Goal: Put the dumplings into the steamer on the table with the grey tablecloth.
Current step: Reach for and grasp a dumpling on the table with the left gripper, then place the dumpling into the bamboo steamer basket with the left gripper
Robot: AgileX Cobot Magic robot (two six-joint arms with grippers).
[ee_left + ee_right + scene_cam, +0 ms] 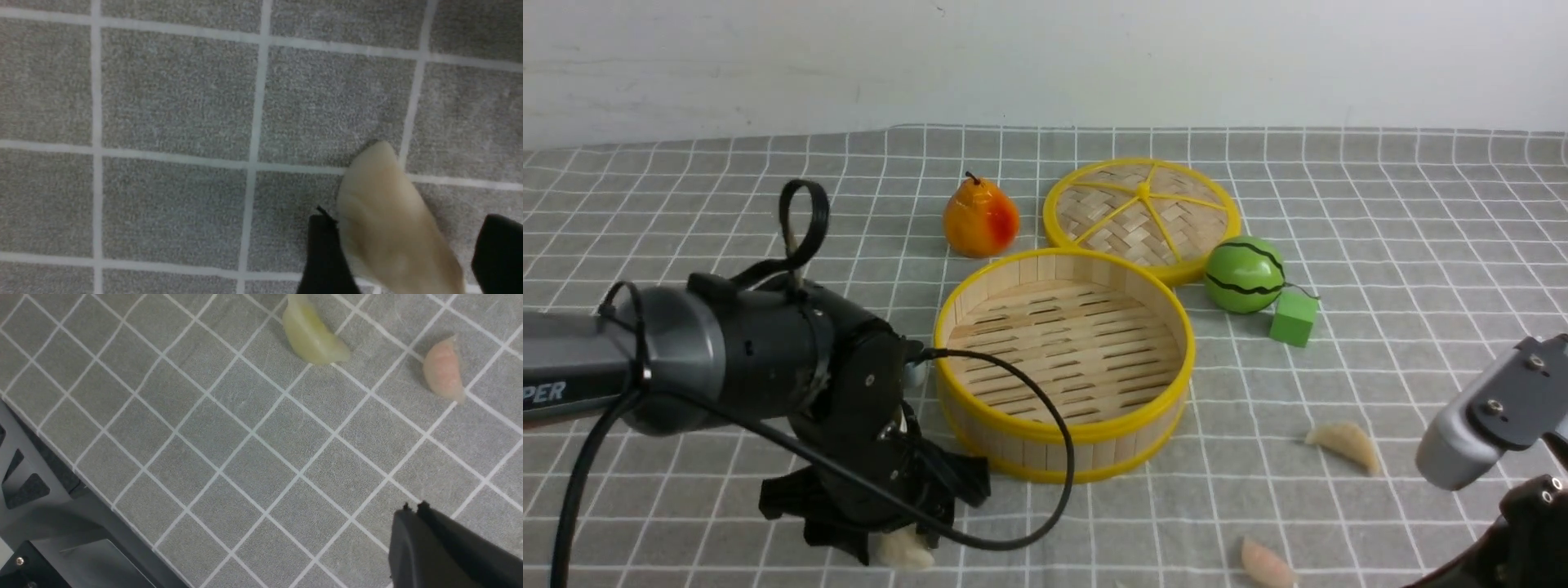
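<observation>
Left gripper (410, 220) straddles one dumpling (384, 212) low on the cloth (175, 102). The jaws are partly open: one finger (325, 253) touches the dumpling, the other stands just clear. Steamer (1045, 457) is empty, just beside the left arm.

Hazards: uneven closure may push the dumpling sideways or squeeze it out. The cable (1068, 474) looping before the steamer may snag in transfer.

Right gripper (414, 510): shut.

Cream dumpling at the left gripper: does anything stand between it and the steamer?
The cable looping before the steamer does. The dumpling lies on the cloth between the left gripper's jaws, just outside the steamer's near wall; the cable, that wall and its yellow rim must be cleared.
</observation>
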